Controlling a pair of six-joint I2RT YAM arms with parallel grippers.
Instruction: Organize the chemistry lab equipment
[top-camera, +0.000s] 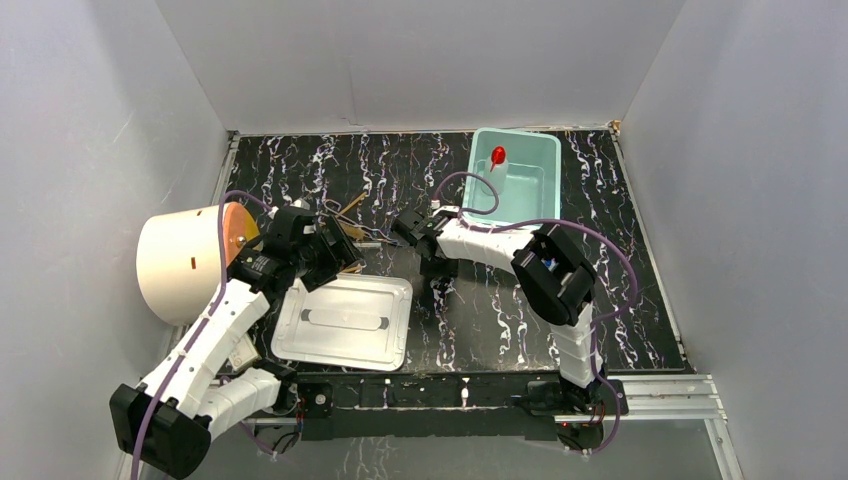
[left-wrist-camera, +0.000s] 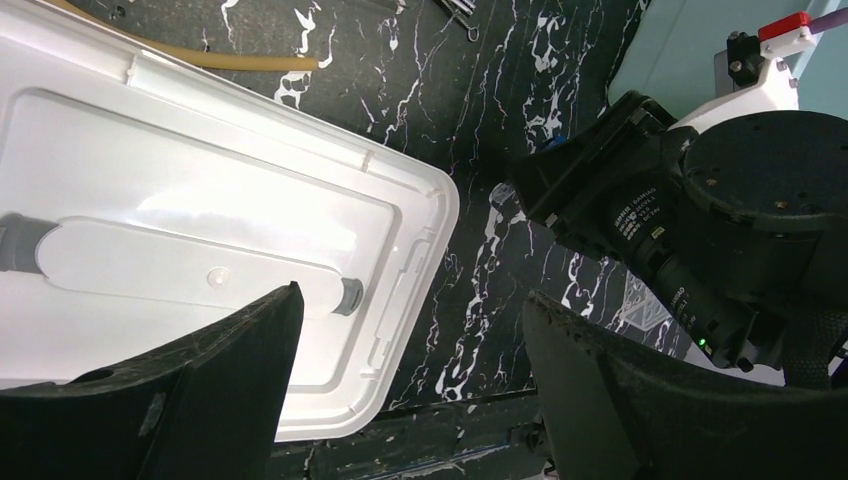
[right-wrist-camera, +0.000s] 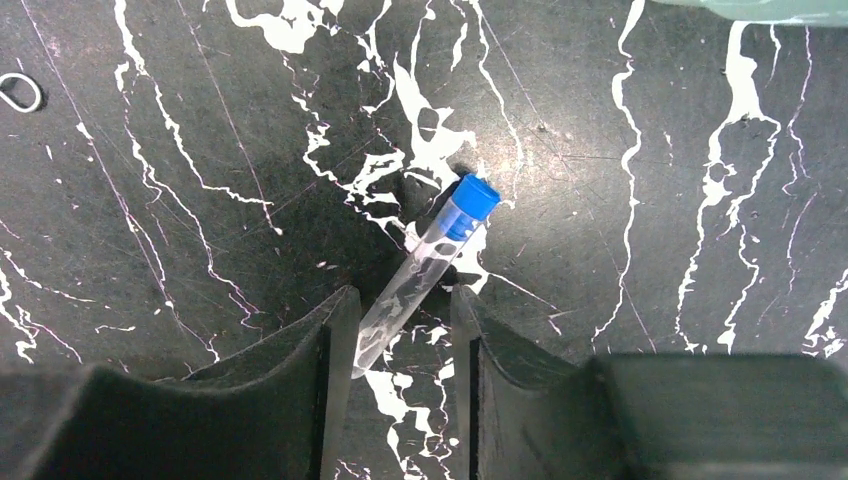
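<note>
A clear tube with a blue cap lies on the black marble table. My right gripper is open, pointing down, with the tube's bottom end between its fingers, close to the left one; in the top view it is mid-table. The white squeeze bottle with the red cap stands in the teal bin. My left gripper is open and empty, hovering over the back edge of a white lid. Amber tubing lies beyond the lid. A clear tube rack shows partly under the right arm.
A large cream cylinder with an orange face lies at the left edge. The white lid lies near the front. A thin metal tool's loop lies left of the tube. The right arm is close to my left gripper.
</note>
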